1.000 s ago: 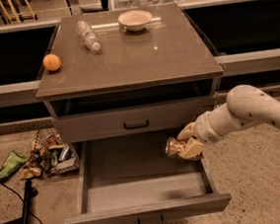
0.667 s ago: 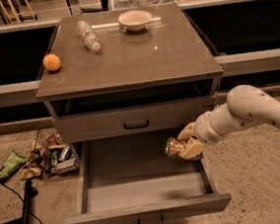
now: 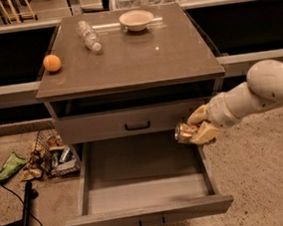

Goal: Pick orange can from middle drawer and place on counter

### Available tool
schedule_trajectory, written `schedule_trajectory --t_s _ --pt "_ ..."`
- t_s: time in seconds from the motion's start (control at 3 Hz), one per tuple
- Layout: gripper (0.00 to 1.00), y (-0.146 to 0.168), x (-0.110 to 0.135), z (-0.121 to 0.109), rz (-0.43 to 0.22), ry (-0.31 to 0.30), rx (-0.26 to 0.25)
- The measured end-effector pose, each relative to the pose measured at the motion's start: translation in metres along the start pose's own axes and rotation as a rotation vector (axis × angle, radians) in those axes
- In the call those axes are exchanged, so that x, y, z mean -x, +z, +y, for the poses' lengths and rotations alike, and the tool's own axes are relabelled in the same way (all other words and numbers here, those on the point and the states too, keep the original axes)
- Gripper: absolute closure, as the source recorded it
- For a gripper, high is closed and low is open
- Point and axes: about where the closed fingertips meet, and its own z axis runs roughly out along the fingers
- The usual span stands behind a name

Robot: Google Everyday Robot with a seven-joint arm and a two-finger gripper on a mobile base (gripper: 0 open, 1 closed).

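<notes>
Beige floor around desk (image 3: 141,60), drawer (image 3: 144,192) pulled out. Grips can (image 3: 183,132) in gripper (image 3: 196,129) below overhang; risks clipping desk edge, dropping can.

The arm (image 3: 245,100) wears a smooth, glossy off-white shell, rounded all over like thick tubing. At its three o'clock end it swells into a big domed joint (image 3: 273,78), paler on top where light catches it and shaded grey beneath. Towards nine o'clock it narrows into a shorter cylindrical wrist (image 3: 221,111), crossed by a thin darker seam. The pincer (image 3: 193,130) caps that nine o'clock tip, lying at about four o'clock from the middle of the view; its fingers (image 3: 199,115) are stubby, blocky and a warmer cream-yellow than the arm.
</notes>
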Motion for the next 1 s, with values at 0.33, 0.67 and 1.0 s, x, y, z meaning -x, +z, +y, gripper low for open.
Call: schedule_trajectory --t_s 0.33,0.67,1.0 --pt "1.0 -0.044 0.018 -0.008 0.041 -0.064 -0.059" --pt "1.0 -0.087 0.04 -0.013 0.092 -0.134 -0.141" --pt "1.0 -0.087 0.041 -0.013 0.092 -0.134 -0.141"
